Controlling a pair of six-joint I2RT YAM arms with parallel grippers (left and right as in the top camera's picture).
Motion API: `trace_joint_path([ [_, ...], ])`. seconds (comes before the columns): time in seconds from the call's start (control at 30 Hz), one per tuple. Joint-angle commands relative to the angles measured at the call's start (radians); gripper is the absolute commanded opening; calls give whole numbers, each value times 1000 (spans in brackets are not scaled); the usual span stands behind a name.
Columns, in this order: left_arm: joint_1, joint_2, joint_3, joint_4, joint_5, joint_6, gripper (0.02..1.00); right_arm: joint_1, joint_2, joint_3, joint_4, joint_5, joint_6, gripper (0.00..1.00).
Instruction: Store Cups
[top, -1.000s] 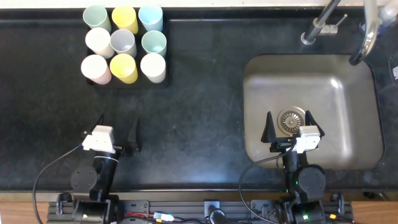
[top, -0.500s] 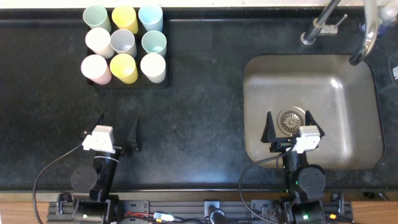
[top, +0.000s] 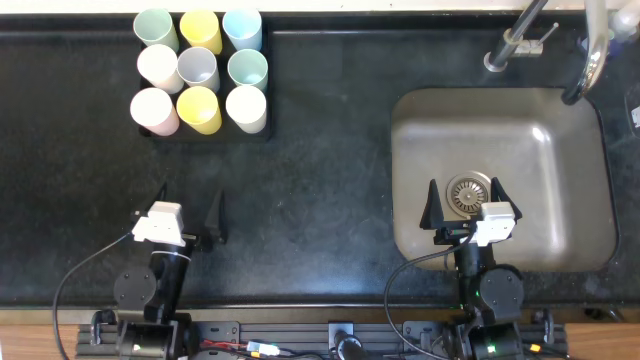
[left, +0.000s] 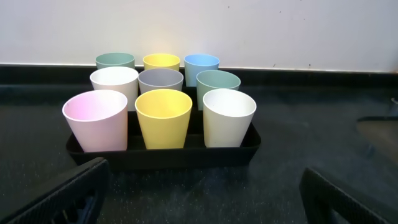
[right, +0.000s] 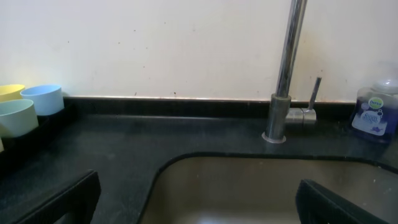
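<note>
1. Top view: nine cups (top: 198, 68) stand upright in three rows of three in a black tray (top: 214, 138) at the far left of the dark worktop (top: 320, 180).
   - The far row is green, yellow and blue.
   - The middle row is white, grey and green.
   - The near row is pink, yellow and white.
   - The left gripper (top: 190, 205) is held well above the worktop, nearer the arm bases than the tray and well apart from it. Its fingers are spread wide and hold nothing.
   - The right gripper (top: 464, 195) is over the steel sink (top: 560, 130), by the drain (top: 468, 192). Its fingers are also spread and empty.
   - A tap (top: 515, 35) stands at the sink's far rim.

2. Left wrist view: the left gripper (left: 202, 180) faces the tray (left: 161, 158), its two dark fingers (left: 68, 196) far apart with bare worktop between them.
   - All nine cups (left: 163, 118) sit side by side in the tray, mouths up.
   - The pink cup (left: 96, 119), a yellow cup and a white cup (left: 229, 117) make up the nearest row.
   - A pale wall (left: 199, 28) rises behind them.

3. Right wrist view: the right gripper (right: 198, 186) is wide open above the sink (right: 261, 186).
   - The tap (right: 283, 74) rises at the far rim, with a blue soap bottle (right: 375, 112) beside it.
   - At one edge, the blue cup (right: 42, 98) and a green cup (right: 15, 117) show in the tray.
</note>
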Motion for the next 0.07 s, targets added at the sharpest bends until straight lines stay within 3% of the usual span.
trace_joint_path([
  [0.03,-3,-10,-2,-2,13,18,1000,-4,-12,-13,5,11,-3,998],
  [0.07,-3,-10,-2,-2,13,18,1000,-4,-12,-13,5,11,-3,996],
])
